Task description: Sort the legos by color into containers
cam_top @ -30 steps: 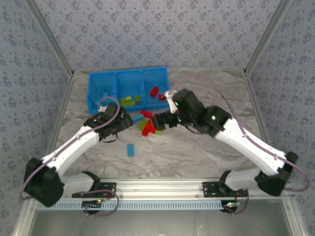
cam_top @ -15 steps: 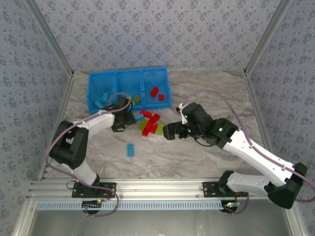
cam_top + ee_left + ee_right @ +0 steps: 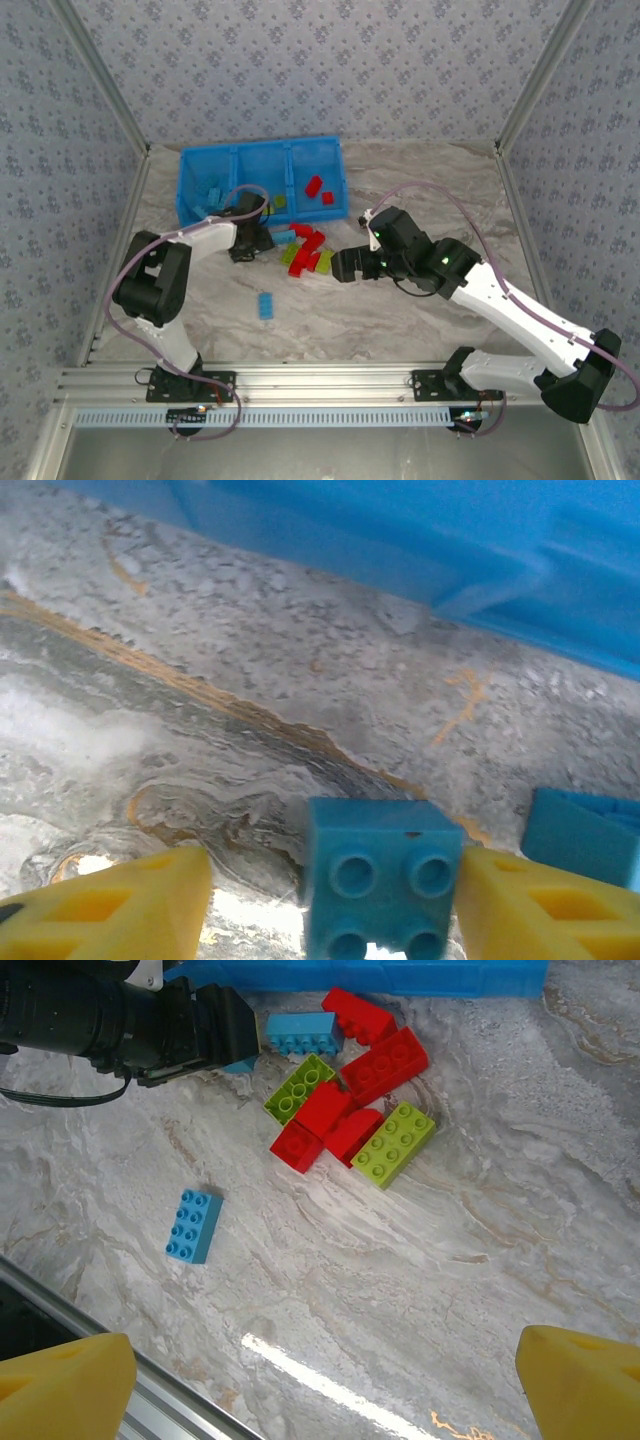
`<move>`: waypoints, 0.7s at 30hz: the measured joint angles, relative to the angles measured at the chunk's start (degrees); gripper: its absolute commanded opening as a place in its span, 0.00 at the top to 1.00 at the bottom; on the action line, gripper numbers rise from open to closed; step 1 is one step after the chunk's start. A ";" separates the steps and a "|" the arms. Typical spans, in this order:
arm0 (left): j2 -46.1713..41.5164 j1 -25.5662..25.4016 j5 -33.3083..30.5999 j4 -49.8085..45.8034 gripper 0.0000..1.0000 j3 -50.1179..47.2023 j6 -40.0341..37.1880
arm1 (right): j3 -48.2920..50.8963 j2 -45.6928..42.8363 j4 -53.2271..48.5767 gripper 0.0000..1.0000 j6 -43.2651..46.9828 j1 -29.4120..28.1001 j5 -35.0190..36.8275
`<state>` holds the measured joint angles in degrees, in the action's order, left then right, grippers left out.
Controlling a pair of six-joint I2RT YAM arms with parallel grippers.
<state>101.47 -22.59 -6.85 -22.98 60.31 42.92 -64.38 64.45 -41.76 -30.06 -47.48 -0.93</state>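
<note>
- Top external view. Bright blue tray [image 3: 260, 143] left of centre in the upper half, with three compartments side by side. Light blue bricks [image 3: 210, 192] in the left one, lime green bricks [image 3: 277, 201] in the middle one and partly behind the left arm, two red bricks [image 3: 318, 188] in the right one. Sorting judged well begun but unfinished.
- Same view. Loose pile [image 3: 305, 250] of red, lime and light blue bricks on the marbled table [image 3: 400, 310] just below the tray. Lone light blue brick [image 3: 266, 305] lower down, well apart. Left gripper [image 3: 255, 243] low at the pile's left edge, right gripper [image 3: 340, 268] just right of the pile.
- Left wrist view. Small light blue brick [image 3: 380, 890] at bottom centre, studs toward the camera, between the yellow fingers [image 3: 110, 910]. Right pad touching or just beside it, left pad apart by a clear gap, so not yet clamped. Second blue brick [image 3: 590, 835] at the right edge, tray wall across the top.
- Right wrist view. Fingers at the two bottom corners, spread wide and holding nothing. Pile in the upper centre, just below the tray wall.
- Handling, as a judgement. Bricks light, rigid, smooth-sided and not fragile, but apt to skid on the table or twist out of a corner grip. Best taken across two flat opposite side walls, near mid-length, studs clear of the pads.
</note>
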 measured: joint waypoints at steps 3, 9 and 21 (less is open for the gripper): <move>-0.02 0.09 0.02 0.02 0.54 -0.07 -0.24 | 0.07 0.13 0.76 0.00 -0.22 -0.02 -1.53; -2.10 0.09 0.87 0.13 0.69 -2.64 -0.15 | 0.09 1.64 2.99 0.00 -0.63 -0.83 -4.28; -29.00 2.56 -5.25 -6.69 0.67 0.98 -1.86 | 0.09 3.72 4.55 0.00 -0.85 -1.73 -4.94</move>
<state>72.47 -20.03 -12.10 -29.67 61.30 41.06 -64.29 68.16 -37.21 -30.92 -49.21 -5.87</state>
